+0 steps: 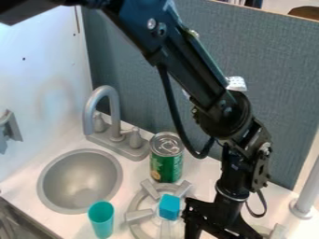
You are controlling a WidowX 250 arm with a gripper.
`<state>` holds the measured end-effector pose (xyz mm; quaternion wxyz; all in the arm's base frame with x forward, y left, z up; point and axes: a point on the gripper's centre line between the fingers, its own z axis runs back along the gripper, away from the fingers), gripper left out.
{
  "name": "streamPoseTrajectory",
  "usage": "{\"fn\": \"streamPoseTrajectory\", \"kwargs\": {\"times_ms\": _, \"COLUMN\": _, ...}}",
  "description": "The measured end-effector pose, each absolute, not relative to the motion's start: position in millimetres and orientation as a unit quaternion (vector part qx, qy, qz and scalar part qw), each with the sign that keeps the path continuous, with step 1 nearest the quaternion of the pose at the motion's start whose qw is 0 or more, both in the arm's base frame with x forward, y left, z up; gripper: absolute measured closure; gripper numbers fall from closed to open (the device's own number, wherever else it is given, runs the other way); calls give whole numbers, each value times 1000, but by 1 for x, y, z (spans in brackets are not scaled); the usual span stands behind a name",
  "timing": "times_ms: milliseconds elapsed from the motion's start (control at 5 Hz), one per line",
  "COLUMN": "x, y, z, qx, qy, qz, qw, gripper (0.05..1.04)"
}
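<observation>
Camera view: hanging low at the bottom edge with the black gripper point(215, 223), offering no way to tell open jaws from closed ones. Sitting just left, on the grey burner point(138, 216): the blue block point(169, 207), leaving contact with the gripper unclear. Risking trouble right there, with so little room: bumping the block over the burner's raised bars through a slight sideways drift, or pressing down crooked on those same bars through too low a drop. Standing just behind the burner, the green can point(166, 163), likely inviting a tip from any backward swing. Further out, waiting left of the burner, the teal cup point(101, 219), looking light enough for toppling; then opening beyond, the sink point(79, 182), with the faucet point(117, 133) rising behind. Blocking the far right: a grey post point(308, 189).
</observation>
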<state>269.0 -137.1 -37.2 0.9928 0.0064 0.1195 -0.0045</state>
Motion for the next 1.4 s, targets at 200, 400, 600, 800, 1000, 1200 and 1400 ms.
{"fn": "streamPoseTrajectory", "kwargs": {"times_ms": 200, "x": 263, "y": -134, "z": -48, "qx": 14, "qy": 137, "qz": -4, "qw": 990, "gripper": 85}}
{"fn": "streamPoseTrajectory", "kwargs": {"times_ms": 400, "x": 262, "y": -133, "z": -49, "qx": 16, "qy": 135, "qz": -5, "qw": 991, "gripper": 85}}
{"fn": "streamPoseTrajectory", "kwargs": {"times_ms": 600, "x": 265, "y": -132, "z": -49, "qx": 19, "qy": 130, "qz": -3, "qw": 991, "gripper": 85}}
{"fn": "streamPoseTrajectory", "kwargs": {"times_ms": 800, "x": 263, "y": -129, "z": -60, "qx": 37, "qy": 139, "qz": 20, "qw": 989, "gripper": 85}}
{"fn": "streamPoseTrajectory", "kwargs": {"times_ms": 1000, "x": 266, "y": -128, "z": -69, "qx": 46, "qy": 146, "qz": 24, "qw": 988, "gripper": 85}}
{"fn": "streamPoseTrajectory", "kwargs": {"times_ms": 1200, "x": 268, "y": -127, "z": -73, "qx": 56, "qy": 154, "qz": 33, "qw": 986, "gripper": 85}}
{"fn": "streamPoseTrajectory", "kwargs": {"times_ms": 1400, "x": 270, "y": -129, "z": -82, "qx": 59, "qy": 167, "qz": 33, "qw": 984, "gripper": 85}}
